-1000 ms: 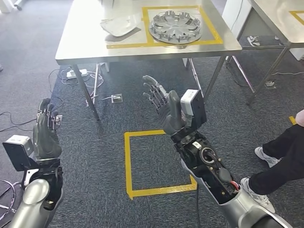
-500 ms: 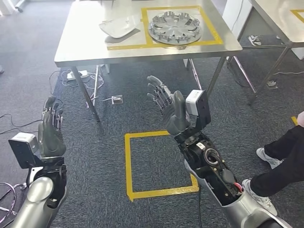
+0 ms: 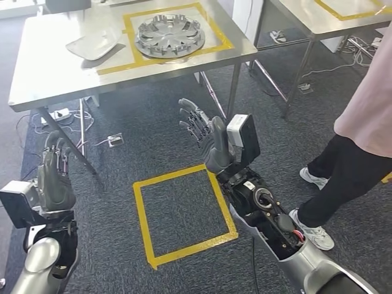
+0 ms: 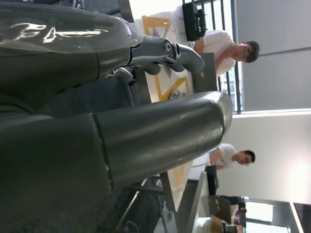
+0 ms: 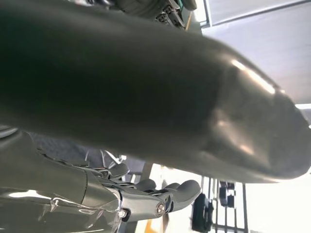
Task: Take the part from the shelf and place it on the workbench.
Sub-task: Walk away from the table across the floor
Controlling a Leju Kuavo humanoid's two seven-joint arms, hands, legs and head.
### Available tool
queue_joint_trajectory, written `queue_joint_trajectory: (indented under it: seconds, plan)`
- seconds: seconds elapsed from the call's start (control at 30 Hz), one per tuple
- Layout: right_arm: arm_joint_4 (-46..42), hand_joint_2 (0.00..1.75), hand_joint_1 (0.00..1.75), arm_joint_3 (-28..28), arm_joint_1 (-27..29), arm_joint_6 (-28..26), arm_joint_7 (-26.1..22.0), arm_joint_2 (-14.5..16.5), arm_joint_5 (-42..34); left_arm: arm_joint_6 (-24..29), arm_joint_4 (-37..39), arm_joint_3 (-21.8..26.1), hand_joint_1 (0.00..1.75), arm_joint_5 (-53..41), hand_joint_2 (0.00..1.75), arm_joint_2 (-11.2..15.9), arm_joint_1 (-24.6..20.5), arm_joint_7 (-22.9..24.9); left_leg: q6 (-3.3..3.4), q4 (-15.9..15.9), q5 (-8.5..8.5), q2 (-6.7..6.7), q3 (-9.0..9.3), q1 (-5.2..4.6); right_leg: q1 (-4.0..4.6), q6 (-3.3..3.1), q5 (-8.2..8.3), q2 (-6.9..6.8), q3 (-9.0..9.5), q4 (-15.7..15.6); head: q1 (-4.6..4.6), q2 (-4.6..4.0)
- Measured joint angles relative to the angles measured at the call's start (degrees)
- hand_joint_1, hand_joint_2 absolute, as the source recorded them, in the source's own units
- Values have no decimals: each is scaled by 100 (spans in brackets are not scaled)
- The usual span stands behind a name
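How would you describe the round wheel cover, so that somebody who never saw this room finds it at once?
Look at the steel table in front of the robot, at the yellow tape frame on its top. The wheel cover lies inside that frame: a round, silver disc with spokes. The pale, flat part beside it lies outside the frame and is not round.

The steel workbench [image 3: 55, 79] carries a silver hubcap [image 3: 169, 35] and a grey panel [image 3: 92, 44].

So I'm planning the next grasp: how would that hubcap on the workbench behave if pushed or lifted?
The hubcap lies flat, so it would probably slide rather than roll on the smooth steel workbench. Its thin, slotted form suggests it is light for its size and fairly stiff. A rim grip looks safest.
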Motion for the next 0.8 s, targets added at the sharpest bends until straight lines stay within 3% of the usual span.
queue_joint_trajectory:
  seconds: [0.07, 0.13, 0.2, 0.23, 0.3, 0.33, 0.37, 0.4, 0.43, 0.5, 0.57, 0.63, 0.67, 0.73, 0.8]
  plan:
    - [1, 0, 0, 1, -3, 0, 0, 0, 0, 2, -11, 3, 0, -7, 0, 3, -5, 0, 42, -437, 148, -95, 190, -15, 0, 37, -6, 95, -17, 3, -8, 0]
    - [0, 0, 0, -1, -1, 0, 0, 0, 0, 3, -18, 3, 0, -14, 0, 3, -6, 0, 79, -478, 144, -13, 213, -21, -1, 102, -5, 179, -32, -12, -7, 0]
    - [-1, 0, 0, -7, 1, -1, -1, 0, 0, 4, -30, 4, 0, -17, 0, -1, -8, -1, 141, -529, 160, 84, 253, 4, 15, 158, -112, 61, -100, 121, 11, 0]
    - [-2, 0, 0, -8, 1, -1, -2, 0, 0, 4, -37, 4, 0, -19, 0, -4, -6, -2, 170, -555, 167, 134, 273, 19, 24, 181, -261, -58, -210, 368, 41, 0]
    - [2, 0, 0, -7, 7, -1, -2, 0, 0, 4, -45, 5, 0, -20, 0, -10, 5, -4, 204, -560, 157, 221, 290, 15, 8, 220, -655, -280, -570, 1173, 103, 0]
    - [4, 0, 0, -6, 16, -1, -2, 0, 0, 3, -46, 5, 0, -20, 0, -11, 15, -4, 208, -558, 150, 268, 295, 13, -6, 241, -792, -321, -740, 1553, 126, 0]
    - [8, 0, 0, -5, 25, -1, -2, 0, -1, 3, -46, 5, 0, -20, 0, -11, 23, -4, 207, -556, 143, 312, 300, 12, -20, 258, -825, -344, -835, 1754, 140, 0]
    - [10, 0, 0, -5, 31, 0, -2, -1, -1, 3, -46, 5, 0, -20, 0, -11, 28, -4, 199, -553, 132, 359, 310, 13, -35, 270, -743, -364, -813, 1713, 161, 0]
    - [11, 0, 0, -7, 31, 0, -3, -1, -2, 3, -47, 5, 0, -20, 0, -11, 30, -4, 187, -548, 116, 404, 328, 15, -46, 275, -559, -401, -669, 1423, 190, 0]
    - [11, 0, 0, -8, 24, 2, -4, -1, -2, 3, -49, 5, 0, -20, 0, -11, 28, -5, 141, -526, 71, 489, 367, -5, -30, 259, -181, -626, -238, 549, 251, 0]
    - [11, 0, 0, -4, 18, 3, -8, 0, -2, 3, -50, 5, 0, -20, 0, -10, 26, -7, 95, -497, 41, 572, 372, -45, 10, 194, -68, -806, 3, 67, 267, 0]
    - [11, 0, 0, -4, 23, 4, -10, -1, -2, 3, -51, 4, 0, -20, 0, -10, 28, -9, 50, -485, 32, 686, 369, -60, 31, 114, -77, -730, 19, 26, 234, 0]
    - [10, 0, 0, -4, 26, 5, -12, -1, -2, 3, -51, 4, 0, -20, 0, -10, 25, -9, 15, -462, 2, 682, 373, -47, 25, 83, -62, -667, 18, 15, 218, 0]
    - [8, 0, 0, -4, 12, 8, -15, 0, -2, 3, -54, 6, 0, -20, 0, -9, 20, -13, -52, -168, -202, 486, 264, -10, 1, 19, -30, -551, 27, -10, 187, 0]
    - [8, 0, 0, -2, 7, 10, -17, 1, -2, 3, -55, 7, 0, -20, 0, -6, 31, -18, -97, 593, -574, 254, -100, 13, -14, -20, -14, -439, 16, -17, 109, 0]
